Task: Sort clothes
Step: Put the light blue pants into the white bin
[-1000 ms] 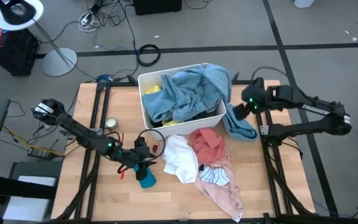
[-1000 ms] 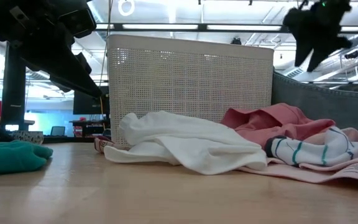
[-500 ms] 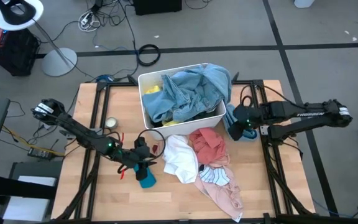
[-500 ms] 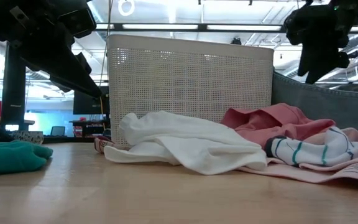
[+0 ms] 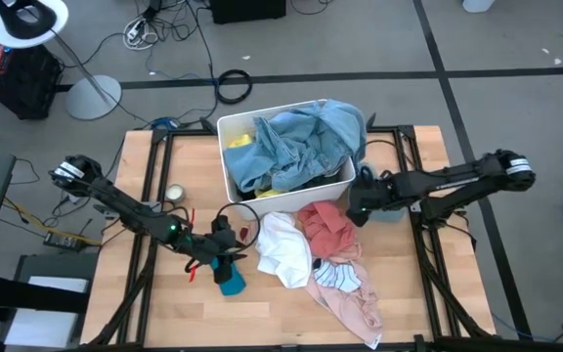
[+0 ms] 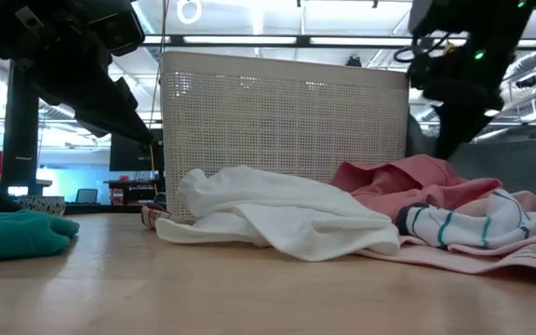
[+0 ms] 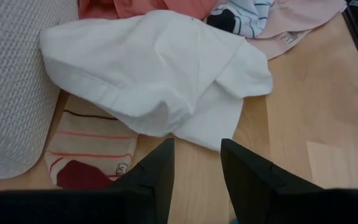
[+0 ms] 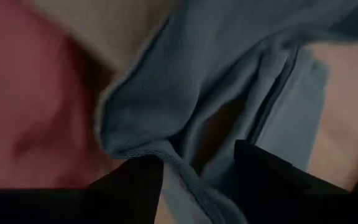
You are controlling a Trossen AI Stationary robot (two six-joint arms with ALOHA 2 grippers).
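Wooden bench [image 5: 262, 308], with white bin [image 5: 262, 127] heaped with denim and yellow clothes just left of the right gripper [image 5: 358, 203]. Pink, white and striped clothes [image 5: 325, 249] piled loose right in front of it, probably awaiting sorting. Blue garment [image 8: 229, 74] bunched directly under that gripper, spread wide, nothing pinched yet. Left gripper [image 7: 194, 171] parked low beside a teal garment [image 5: 231, 282], fingers apart and empty, white shirt [image 7: 154, 68] just ahead.

Open left end effector [image 7: 196, 163] near white garment [image 7: 160, 68] overlapping striped cloth [image 7: 92, 146]
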